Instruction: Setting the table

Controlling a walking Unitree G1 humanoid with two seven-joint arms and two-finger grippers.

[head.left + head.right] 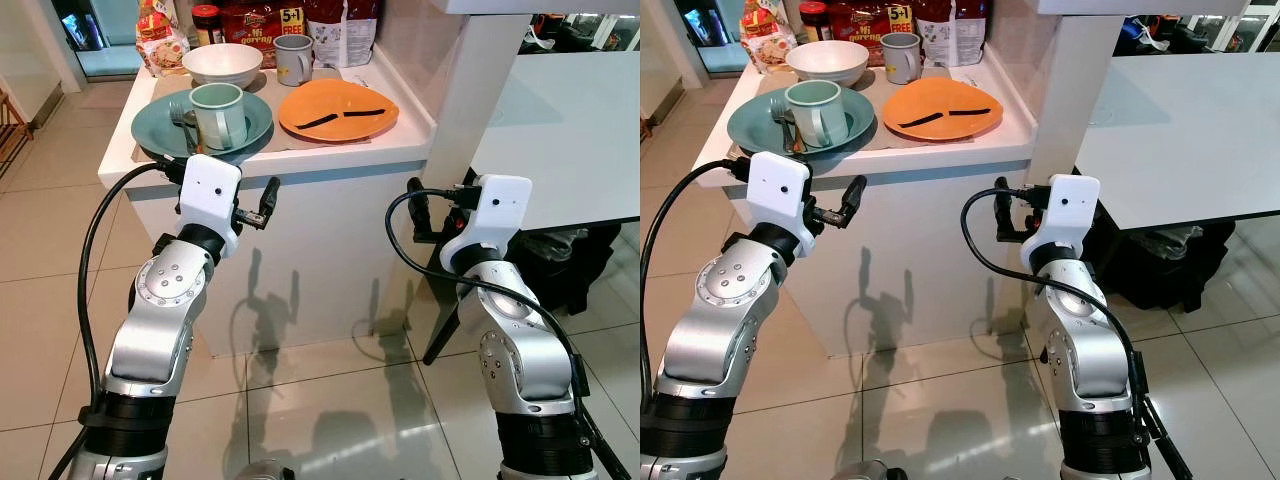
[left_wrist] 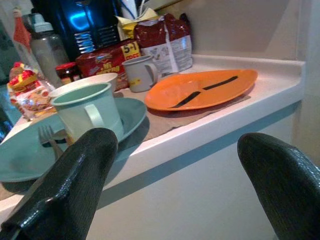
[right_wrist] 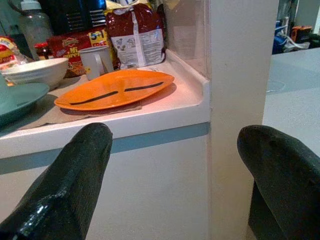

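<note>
The robot stands in front of a white counter (image 1: 300, 160) with both arms held up.

On the counter sits a big teal plate (image 1: 160, 128). A pale green mug (image 1: 219, 114) stands on that plate, and a fork (image 1: 185, 122) lies on the plate at 9 o'clock from the mug. At 3 o'clock from the teal plate is an orange plate (image 1: 338, 110) with two black sticks (image 1: 340, 115) lying across it. At 12 o'clock from the teal plate is a white bowl (image 1: 222, 64), and a grey mug (image 1: 293, 58) stands just beside the bowl at 3 o'clock. Red food bags (image 1: 262, 20) and a jar with a red lid (image 1: 206, 22) stand at the back of the counter.

The left pincer (image 2: 175, 185) is just below the counter edge, under the teal plate. Its two black fingers are spread wide and hold nothing. The right pincer (image 3: 175, 180) is at about the same height, near the white post (image 1: 470, 90) at the counter's corner. Its fingers are spread wide too and hold nothing.

A grey table (image 1: 570, 140) is at 3 o'clock from the post.
</note>
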